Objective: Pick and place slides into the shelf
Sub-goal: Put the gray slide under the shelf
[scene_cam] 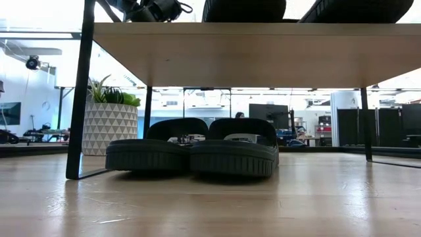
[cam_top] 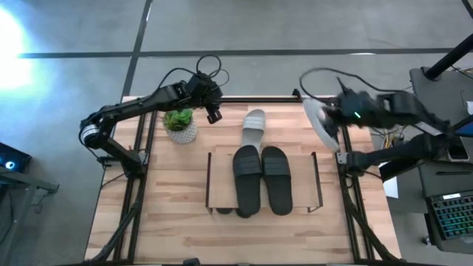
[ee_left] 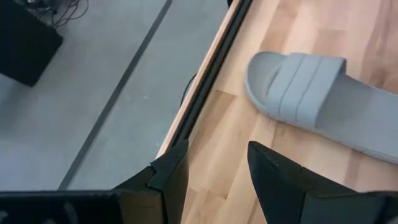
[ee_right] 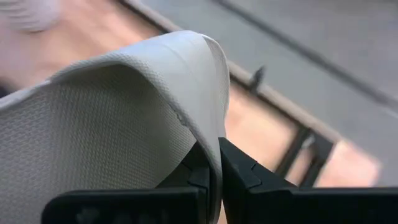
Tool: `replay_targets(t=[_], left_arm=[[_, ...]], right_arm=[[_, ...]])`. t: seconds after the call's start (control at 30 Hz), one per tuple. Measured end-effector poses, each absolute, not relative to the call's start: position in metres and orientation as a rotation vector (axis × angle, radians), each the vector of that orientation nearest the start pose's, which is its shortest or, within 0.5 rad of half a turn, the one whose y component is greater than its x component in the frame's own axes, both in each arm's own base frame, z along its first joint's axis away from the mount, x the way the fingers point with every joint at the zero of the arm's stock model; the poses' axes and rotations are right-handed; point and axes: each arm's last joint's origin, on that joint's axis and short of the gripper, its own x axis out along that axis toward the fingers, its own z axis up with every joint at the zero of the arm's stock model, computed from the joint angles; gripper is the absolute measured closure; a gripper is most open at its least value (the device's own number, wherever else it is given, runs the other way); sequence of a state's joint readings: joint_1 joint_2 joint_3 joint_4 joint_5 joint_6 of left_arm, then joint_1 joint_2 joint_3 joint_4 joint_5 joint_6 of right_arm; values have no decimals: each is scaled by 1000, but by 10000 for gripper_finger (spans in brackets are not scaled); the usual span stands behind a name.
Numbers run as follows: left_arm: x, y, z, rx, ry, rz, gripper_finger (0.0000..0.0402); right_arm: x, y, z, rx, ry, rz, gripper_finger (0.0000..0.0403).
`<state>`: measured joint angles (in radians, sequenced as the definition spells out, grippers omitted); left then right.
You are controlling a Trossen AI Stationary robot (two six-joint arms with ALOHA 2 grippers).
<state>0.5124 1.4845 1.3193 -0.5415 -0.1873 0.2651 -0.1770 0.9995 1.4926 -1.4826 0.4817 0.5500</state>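
The shelf (cam_top: 222, 188) stands mid-table, its plank top (scene_cam: 263, 56) carrying two black slides (cam_top: 247, 181) (cam_top: 277, 177). Two more dark slides (scene_cam: 145, 155) (scene_cam: 233, 157) rest sole-down on the tabletop under it. A light grey slide (cam_top: 253, 127) (ee_left: 323, 93) lies flat on the table beyond the shelf. My left gripper (cam_top: 213, 111) (ee_left: 214, 174) hovers open at the far edge, left of that slide. My right gripper (cam_top: 341, 118) (ee_right: 214, 177) is by the table's far right corner, shut on the second light grey slide (cam_top: 319, 122) (ee_right: 124, 106). My right gripper pinches the light grey slide by the thin edge of its strap between its two fingers. The slide is turned on edge and stands out from the fingers toward the table's left. It looks lifted clear of the table.
A small potted plant (cam_top: 180, 125) (scene_cam: 108, 122) stands on the table left of the shelf, close to my left arm. Black rails run along the table's edges (cam_top: 277, 100). Bare tabletop lies near the front edge (cam_top: 244, 236). A laptop (cam_top: 451, 218) sits off the table's right.
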Motion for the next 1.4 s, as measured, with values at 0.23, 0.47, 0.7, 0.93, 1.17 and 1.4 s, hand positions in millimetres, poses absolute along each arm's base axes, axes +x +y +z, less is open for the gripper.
replay_targets(t=[0.23, 0.47, 0.7, 0.93, 1.17, 1.4], left_arm=[[287, 146, 323, 100, 772, 531, 252], [292, 132, 321, 51, 778, 515, 252], [294, 126, 321, 27, 770, 508, 252], [295, 126, 321, 28, 765, 506, 252], [295, 126, 322, 30, 757, 507, 252], [295, 126, 322, 29, 757, 507, 252]], right_arm=[[106, 21, 419, 516, 812, -568, 392], [129, 81, 395, 550, 1102, -356, 391], [118, 150, 390, 624, 1193, -333, 390], [101, 214, 381, 742, 1214, -433, 390], [113, 270, 357, 645, 1238, -484, 390], [135, 310, 314, 391, 1299, -471, 390]])
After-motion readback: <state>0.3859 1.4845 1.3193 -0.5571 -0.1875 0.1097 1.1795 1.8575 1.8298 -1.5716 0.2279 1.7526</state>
